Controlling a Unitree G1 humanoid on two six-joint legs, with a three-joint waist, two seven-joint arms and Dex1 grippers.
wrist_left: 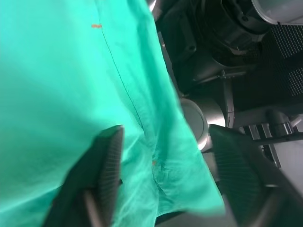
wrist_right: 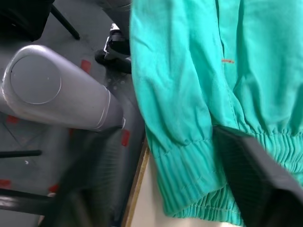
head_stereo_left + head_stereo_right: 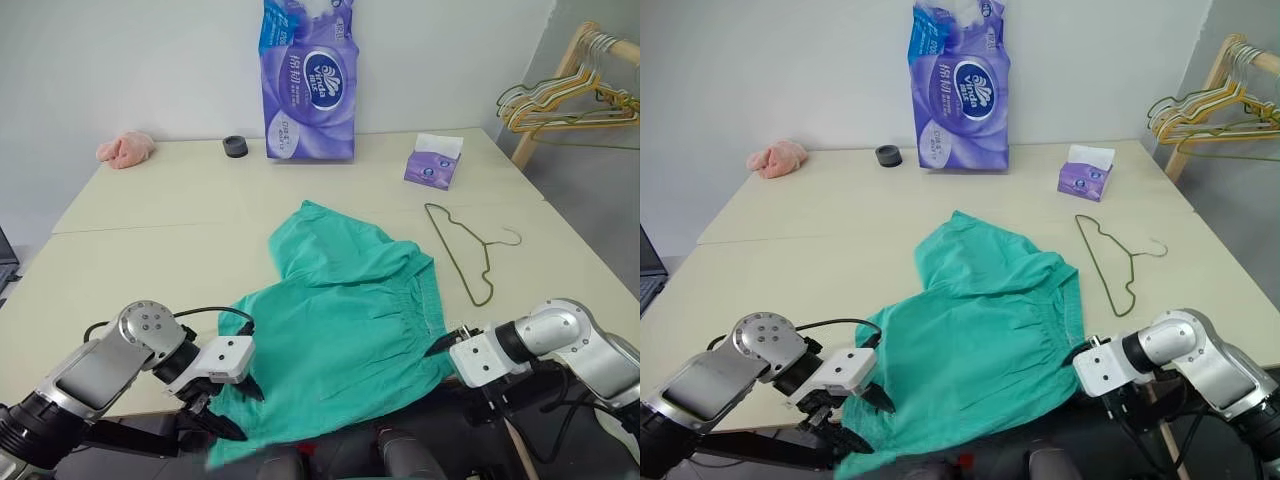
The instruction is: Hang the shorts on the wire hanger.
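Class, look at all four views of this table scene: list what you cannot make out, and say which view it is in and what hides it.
- The shorts: their near edge hangs over the table front, nearly all within the eye views' frame.
- The left gripper: both fingertips show in front of the fabric in the eye view.
- The tissue pack: its top is cut by the upper edge; its small print is unreadable.
- The rack hangers: they overlap, too tangled to count.
- The wire hanger is fully visible.

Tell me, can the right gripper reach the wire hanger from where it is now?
Probably yes: the wire hanger lies bare on the table just beyond the right gripper, beside the shorts, with nothing between.
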